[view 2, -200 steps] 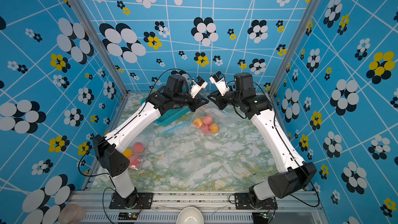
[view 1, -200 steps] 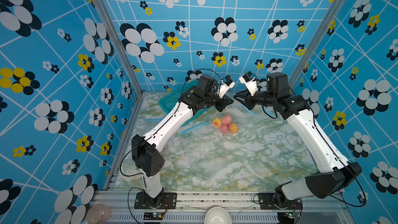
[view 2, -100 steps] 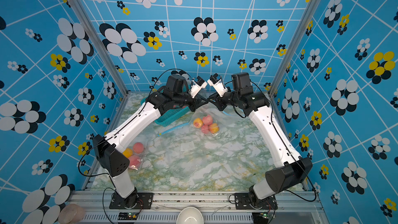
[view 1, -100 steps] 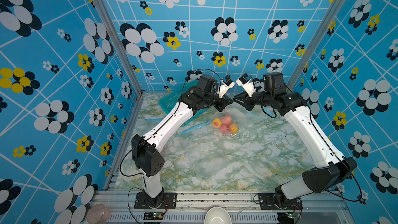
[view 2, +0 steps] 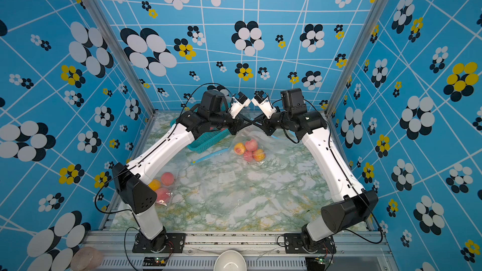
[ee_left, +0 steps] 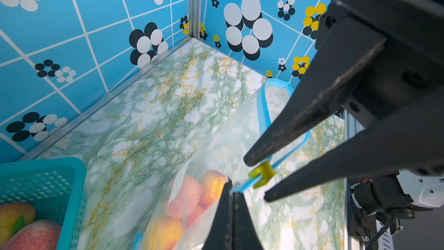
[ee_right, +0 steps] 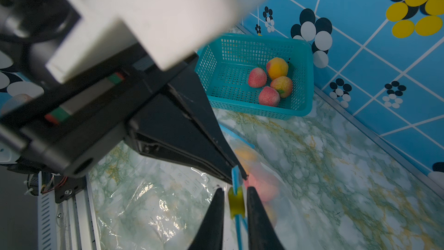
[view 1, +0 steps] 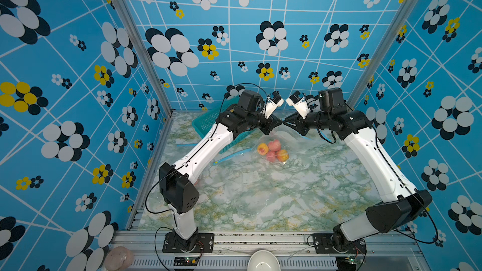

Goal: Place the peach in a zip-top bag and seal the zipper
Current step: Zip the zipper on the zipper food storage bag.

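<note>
A clear zip-top bag (view 1: 290,139) hangs from its blue zipper track (ee_left: 263,107), and several peaches (view 1: 272,149) (view 2: 250,149) (ee_left: 189,196) lie in its bottom on the table. My left gripper (view 1: 279,124) (view 2: 249,124) (ee_left: 231,186) is shut on the end of the blue track. My right gripper (view 1: 284,124) (view 2: 255,124) (ee_right: 235,189) meets it tip to tip. Its jaws stand narrowly apart on either side of the yellow slider (ee_right: 236,203) (ee_left: 260,173). One finger lies against the slider and a thin gap shows at the other.
A teal basket (ee_right: 259,111) (view 1: 206,121) (ee_left: 72,188) with several peaches stands in the back left corner. A second bag of peaches (view 2: 163,186) lies at the front left beside the left arm's base. Empty clear bags (ee_right: 149,200) and a loose blue zipper strip (view 2: 208,156) lie on the marble table.
My right gripper has swung left to meet the left gripper, and its jaws now straddle the slider and have narrowed a little. The left gripper has held still on the zipper end.
</note>
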### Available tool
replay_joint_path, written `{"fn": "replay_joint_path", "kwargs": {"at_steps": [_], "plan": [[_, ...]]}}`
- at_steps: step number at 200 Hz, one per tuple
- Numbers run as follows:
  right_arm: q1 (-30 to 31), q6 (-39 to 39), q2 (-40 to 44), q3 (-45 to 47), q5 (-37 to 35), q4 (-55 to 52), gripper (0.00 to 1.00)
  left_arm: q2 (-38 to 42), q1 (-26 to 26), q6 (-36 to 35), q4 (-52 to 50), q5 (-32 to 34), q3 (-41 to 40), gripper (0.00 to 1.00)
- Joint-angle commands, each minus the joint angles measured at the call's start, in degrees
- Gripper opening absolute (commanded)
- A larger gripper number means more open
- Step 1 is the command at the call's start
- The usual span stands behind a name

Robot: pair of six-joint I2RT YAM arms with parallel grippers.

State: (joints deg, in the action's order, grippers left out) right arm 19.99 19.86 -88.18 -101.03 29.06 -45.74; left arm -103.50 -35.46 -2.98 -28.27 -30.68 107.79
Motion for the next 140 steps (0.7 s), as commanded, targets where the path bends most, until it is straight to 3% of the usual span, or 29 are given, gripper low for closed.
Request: {"fn": "replay_joint_path", "kwargs": {"at_steps": [1, 41, 107, 140], "plan": [[-0.3, 0.9, -0.4, -0.1, 0.2, -1.3, 0.17, 1.0, 0.5, 0.2, 0.5, -1.2, 0.7, 0.00], [-0.8, 1.1, 0.6, 1.5, -1.8, -0.2, 0.08, 1.6, 0.5, 0.4, 1.3, -0.6, 0.0, 0.00], [-1.9, 2.5, 1.3, -0.3, -6.2, -5.1, 0.07, 3.5, 0.7, 2.0, 5.6, 2.7, -3.6, 0.00], [-1.8, 1.9, 2.5, -0.1, -6.1, -5.3, 0.07, 3.7, 0.8, 2.5, 7.0, 0.5, -4.4, 0.00]]}}
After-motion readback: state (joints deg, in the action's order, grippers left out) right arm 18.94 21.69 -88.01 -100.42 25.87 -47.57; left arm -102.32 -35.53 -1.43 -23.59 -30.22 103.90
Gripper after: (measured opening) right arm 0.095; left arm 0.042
